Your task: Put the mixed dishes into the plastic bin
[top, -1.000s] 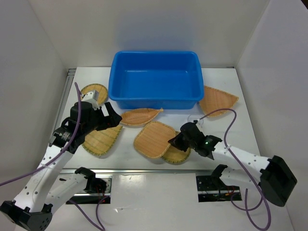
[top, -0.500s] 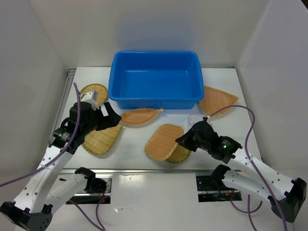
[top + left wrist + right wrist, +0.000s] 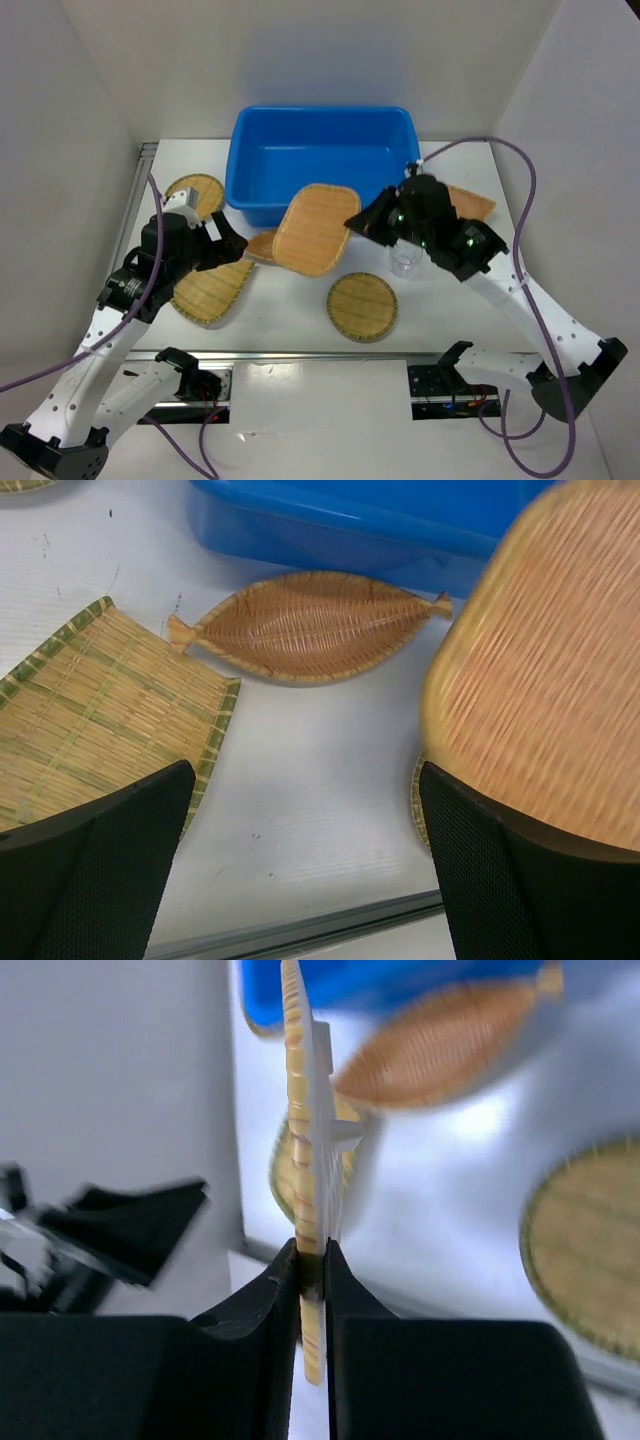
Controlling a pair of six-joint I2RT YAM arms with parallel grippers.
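Note:
My right gripper (image 3: 358,222) is shut on the edge of a rounded-square bamboo tray (image 3: 315,228) and holds it tilted in the air, just in front of the blue bin (image 3: 240,160). The right wrist view shows that tray (image 3: 297,1110) edge-on between the jaws of the right gripper (image 3: 312,1260). A round tray (image 3: 361,306) lies on the table below. A leaf-shaped tray (image 3: 310,625) lies by the bin's front wall. A clear cup (image 3: 405,262) stands under my right arm. My left gripper (image 3: 228,240) is open and empty beside a green-edged tray (image 3: 212,290).
A small tray (image 3: 195,190) lies left of the bin. A fan-shaped tray (image 3: 470,200) lies right of it, partly hidden by my right arm. White walls close in the table on three sides. A metal rail (image 3: 300,355) runs along the near edge.
My right gripper has lifted the rounded-square tray off the round tray and carried it up and back toward the bin. The left arm has barely moved.

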